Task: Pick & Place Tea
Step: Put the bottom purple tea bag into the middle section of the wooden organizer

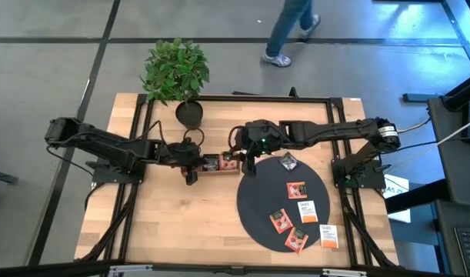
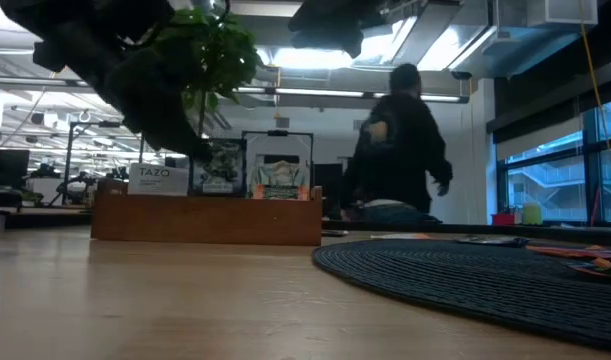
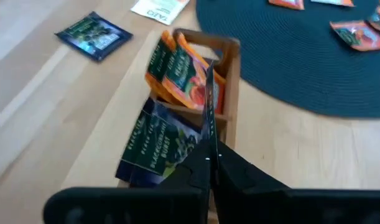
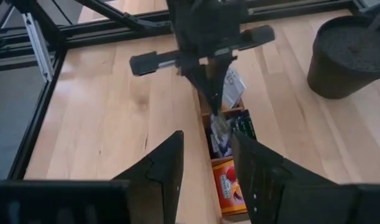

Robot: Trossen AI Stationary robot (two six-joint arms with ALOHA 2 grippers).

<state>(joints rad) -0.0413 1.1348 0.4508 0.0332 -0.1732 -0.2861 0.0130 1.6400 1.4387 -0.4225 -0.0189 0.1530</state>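
Observation:
The brown wooden tray (image 1: pixel 219 163) stands left of the black round mat (image 1: pixel 285 204). It holds upright tea sachets: orange ones (image 3: pixel 186 78) at the mat end, dark ones (image 3: pixel 155 146) in the middle, white ones (image 2: pixel 157 178) at the left end. My left gripper (image 3: pixel 208 134) is shut; it slants down from the table's left, its tips over the middle compartment (image 4: pixel 216 117). My right gripper (image 4: pixel 208 163) hovers open above the tray's orange end, with nothing between its fingers. Several orange and white sachets (image 1: pixel 296 190) lie flat on the mat. My left gripper's shut fingers (image 3: pixel 208 106) reach slanting down from the table's left, at the top of the dark sachets (image 3: pixel 171 134) in the middle compartment. I cannot tell whether they touch a sachet or the tray.
A dark sachet (image 3: pixel 93 34) and a white one (image 3: pixel 158 7) lie loose on the wood beyond the tray. A potted plant (image 1: pixel 175 71) stands at the far edge, its dark pot (image 4: pixel 348 56) close to the tray. A person (image 2: pixel 400 140) walks behind the table.

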